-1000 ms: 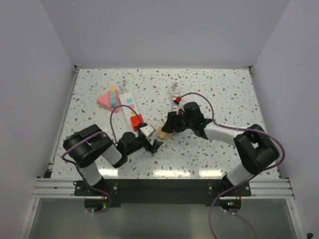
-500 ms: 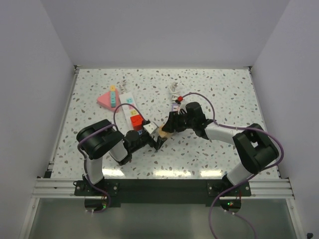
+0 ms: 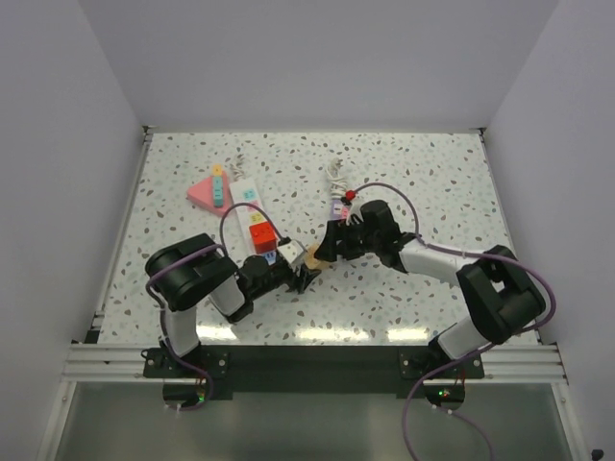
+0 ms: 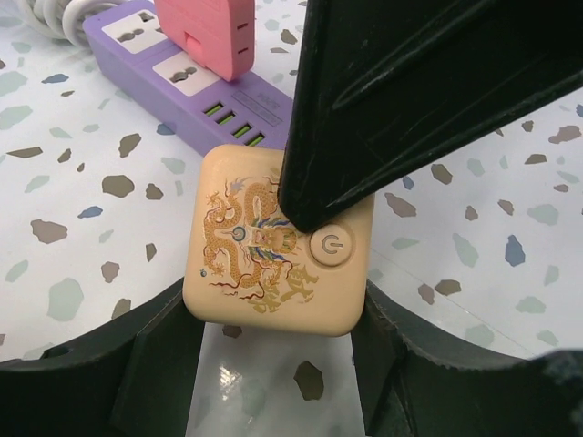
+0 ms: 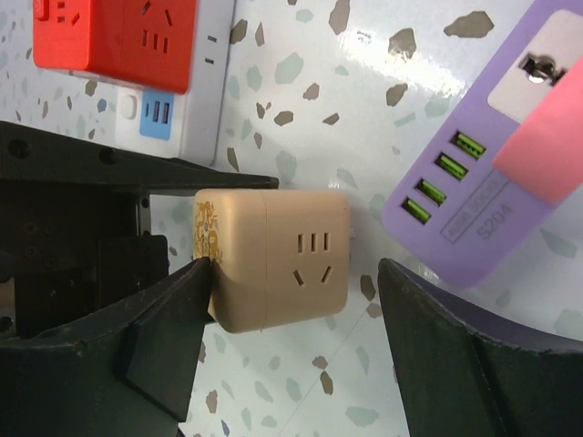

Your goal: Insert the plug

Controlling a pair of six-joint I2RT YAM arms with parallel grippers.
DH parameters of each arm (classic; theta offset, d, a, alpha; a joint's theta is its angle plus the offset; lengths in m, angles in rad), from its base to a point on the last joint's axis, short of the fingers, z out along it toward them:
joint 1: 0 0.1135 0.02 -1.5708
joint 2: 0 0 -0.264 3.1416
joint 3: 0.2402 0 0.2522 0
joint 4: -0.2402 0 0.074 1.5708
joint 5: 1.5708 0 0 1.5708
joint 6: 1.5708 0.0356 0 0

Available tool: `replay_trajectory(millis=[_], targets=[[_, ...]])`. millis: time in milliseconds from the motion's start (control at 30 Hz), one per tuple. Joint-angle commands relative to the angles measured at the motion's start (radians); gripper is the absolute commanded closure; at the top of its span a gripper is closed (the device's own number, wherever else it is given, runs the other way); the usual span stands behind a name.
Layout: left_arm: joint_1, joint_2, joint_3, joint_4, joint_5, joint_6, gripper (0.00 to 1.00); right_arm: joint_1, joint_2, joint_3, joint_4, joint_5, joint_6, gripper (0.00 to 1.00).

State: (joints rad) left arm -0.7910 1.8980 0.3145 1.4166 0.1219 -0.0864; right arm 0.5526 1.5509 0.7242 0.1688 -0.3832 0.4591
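where right tool (image 5: 290, 300) crosses, cube (image 4: 260, 273) partly hidden

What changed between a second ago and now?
The left gripper advanced and closed on the tan socket cube; the right gripper widened, letting go. The white power strip and purple power strip stayed put.

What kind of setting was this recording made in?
Most likely a lab robot test cell: plain white walls box in a terrazzo-patterned tabletop, an aluminium rail runs along its near edge, and the props are a white power strip and a beige socket cube.
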Motion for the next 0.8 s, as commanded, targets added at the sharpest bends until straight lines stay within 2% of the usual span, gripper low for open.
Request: replay_trajectory(millis=[0,33,167,200,233,333,600,767], targets=[[0.007,-0.083,-0.028,0.228,0.034,0.002,1.0,0.001,-0.057,-0.029,-0.126,0.101,-0.046,0.24],[0.007,-0.105,-0.003,0.109,0.05,0.013,1.0,0.007,-0.066,-0.025,-0.135,0.115,-0.06,0.23],[0.007,-0.206,0.011,-0.019,0.093,0.043,1.0,0.082,-0.091,0.009,-0.196,0.181,-0.093,0.22],[0.006,-0.221,0.023,-0.066,0.114,0.053,1.0,0.09,-0.094,0.009,-0.19,0.181,-0.089,0.22],[0.007,-0.234,0.058,-0.179,0.125,0.06,1.0,0.096,-0.094,0.009,-0.186,0.184,-0.091,0.22],[0.007,-0.267,0.098,-0.31,0.148,0.08,1.0,0.139,-0.098,0.015,-0.192,0.224,-0.114,0.21],[0.006,-0.323,0.149,-0.456,0.154,0.082,1.0,0.207,-0.089,0.008,-0.172,0.242,-0.112,0.21],[0.004,-0.347,0.179,-0.515,0.163,0.082,1.0,0.227,-0.049,0.014,-0.184,0.308,-0.122,0.21]])
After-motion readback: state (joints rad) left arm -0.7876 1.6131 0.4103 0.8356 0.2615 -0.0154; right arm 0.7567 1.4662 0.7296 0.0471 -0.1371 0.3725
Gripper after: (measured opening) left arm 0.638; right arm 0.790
